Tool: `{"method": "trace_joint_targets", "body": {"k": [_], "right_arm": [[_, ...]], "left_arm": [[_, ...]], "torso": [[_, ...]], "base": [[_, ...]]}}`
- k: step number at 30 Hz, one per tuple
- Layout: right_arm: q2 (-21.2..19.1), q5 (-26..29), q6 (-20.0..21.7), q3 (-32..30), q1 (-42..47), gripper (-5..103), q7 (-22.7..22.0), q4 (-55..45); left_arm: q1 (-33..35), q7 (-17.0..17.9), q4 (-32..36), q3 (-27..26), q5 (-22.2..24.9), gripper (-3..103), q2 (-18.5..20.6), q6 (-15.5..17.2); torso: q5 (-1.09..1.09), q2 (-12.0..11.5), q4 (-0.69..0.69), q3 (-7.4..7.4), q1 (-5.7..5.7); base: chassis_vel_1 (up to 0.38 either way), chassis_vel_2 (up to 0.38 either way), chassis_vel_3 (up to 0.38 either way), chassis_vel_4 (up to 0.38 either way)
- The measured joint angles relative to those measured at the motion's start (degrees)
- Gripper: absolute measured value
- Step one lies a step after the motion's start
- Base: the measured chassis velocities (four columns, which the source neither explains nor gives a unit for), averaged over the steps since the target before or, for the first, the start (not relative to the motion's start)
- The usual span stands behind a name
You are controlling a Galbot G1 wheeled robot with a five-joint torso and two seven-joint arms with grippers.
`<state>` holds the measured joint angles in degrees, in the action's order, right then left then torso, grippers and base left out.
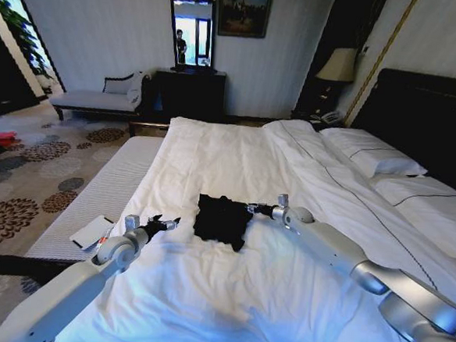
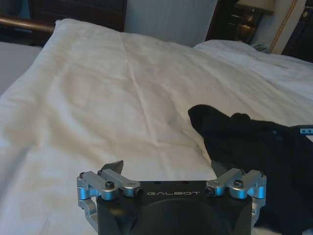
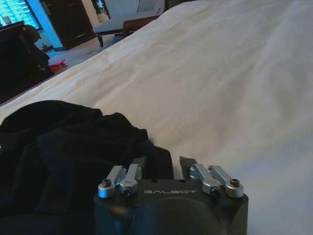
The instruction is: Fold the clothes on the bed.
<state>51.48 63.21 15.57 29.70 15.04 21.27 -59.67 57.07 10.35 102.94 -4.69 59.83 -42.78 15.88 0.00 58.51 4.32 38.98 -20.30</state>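
The clothes, one black T-shirt (image 1: 222, 220), lie crumpled in a small heap on the white duvet of the bed (image 1: 237, 152). My right gripper (image 1: 250, 208) is at the shirt's right edge; in the right wrist view the right gripper (image 3: 162, 163) is half closed and closing, with the hem of the black cloth (image 3: 73, 147) lying between its fingertips. My left gripper (image 1: 166, 225) hovers low over the duvet, a short way left of the shirt. In the left wrist view the left gripper (image 2: 168, 169) stands wide open and holds nothing, with the shirt (image 2: 254, 142) just beside one finger.
White pillows (image 1: 374, 158) and a dark headboard (image 1: 427, 114) are at the right. A grey padded surface along the bed's left side carries a white flat object (image 1: 92, 230). A chaise bench (image 1: 100, 98) and a dark dresser with mirror (image 1: 189, 74) stand by the far wall.
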Motion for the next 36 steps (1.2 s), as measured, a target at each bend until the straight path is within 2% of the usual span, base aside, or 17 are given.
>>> {"method": "trace_joint_targets", "body": {"k": [2, 5, 6, 8, 11, 19, 23, 27, 33, 36], "right_arm": [[0.0, -0.3, -0.2, 0.1, 0.0, 30, 0.0, 0.0], [0.0, -0.4, -0.4, 0.2, 0.0, 25, 0.0, 0.0], [0.0, -0.5, -0.4, 0.2, 0.0, 14, 0.0, 0.0], [0.0, -0.5, -0.4, 0.2, 0.0, 14, 0.0, -0.1], [-0.2, -0.7, -0.5, 0.2, -0.1, 2, 0.0, -0.3], [-0.9, -0.6, -0.5, 0.2, 0.1, 1, -0.1, -1.5], [-1.2, 0.0, -0.3, 0.5, 0.2, 1, -0.5, -2.5], [-1.2, -0.1, -0.3, 0.6, 0.6, 1, -0.6, -2.9], [-1.1, -0.5, -0.3, 0.7, 0.7, 1, -0.6, -2.8], [-1.4, -0.7, -0.4, 0.8, 0.7, 1, -0.6, -2.7]], "left_arm": [[-0.3, 0.1, 0.4, 0.1, 0.1, 100, 0.0, 0.0], [-0.4, 0.3, 0.6, 0.1, 0.2, 100, 0.0, 0.0], [-0.4, 0.4, 0.6, 0.1, 0.2, 100, 0.1, 0.0], [-0.5, 0.4, 0.7, 0.1, 0.3, 100, 0.2, 0.0], [-0.7, 0.5, 0.7, 0.1, 0.5, 100, 0.3, 0.0], [-3.2, 1.0, 0.4, 0.7, 3.5, 100, 0.3, 0.2], [-7.0, 1.7, -1.2, 1.7, 6.3, 100, -0.2, 0.7], [-14.0, 2.2, -6.4, 4.7, 8.6, 100, -2.8, 1.5], [-20.5, 2.1, -11.5, 8.0, 11.0, 100, -6.0, 2.5], [-24.7, 4.0, -14.5, 10.4, 13.3, 100, -9.6, 3.8]], "torso": [[0.00, 0.0, 0.01, 0.00, 0.00], [0.00, 0.0, 0.01, 0.00, 0.00], [0.01, 0.0, 0.01, 0.00, 0.00], [0.01, 0.0, 0.01, 0.00, 0.00], [0.00, 0.0, 0.00, 0.00, 0.00], [0.01, 0.0, 0.01, 0.00, 0.00], [0.01, 0.0, 0.00, 0.00, 0.00], [0.01, 0.0, 0.01, 0.01, 0.00], [0.02, 0.0, 0.00, 0.01, -0.01], [0.01, 0.0, 0.01, 0.01, 0.00]], "base": [[0.000, 0.000, 0.000, 0.000], [0.000, 0.000, 0.000, 0.000], [0.000, 0.000, 0.000, 0.000], [0.000, 0.000, 0.000, 0.000], [0.000, 0.000, 0.000, 0.000], [0.000, 0.000, 0.000, 0.000], [0.000, 0.000, 0.000, 0.000], [0.000, 0.000, 0.000, 0.000], [0.000, 0.000, 0.000, 0.000], [0.000, 0.000, 0.000, 0.000]]}}
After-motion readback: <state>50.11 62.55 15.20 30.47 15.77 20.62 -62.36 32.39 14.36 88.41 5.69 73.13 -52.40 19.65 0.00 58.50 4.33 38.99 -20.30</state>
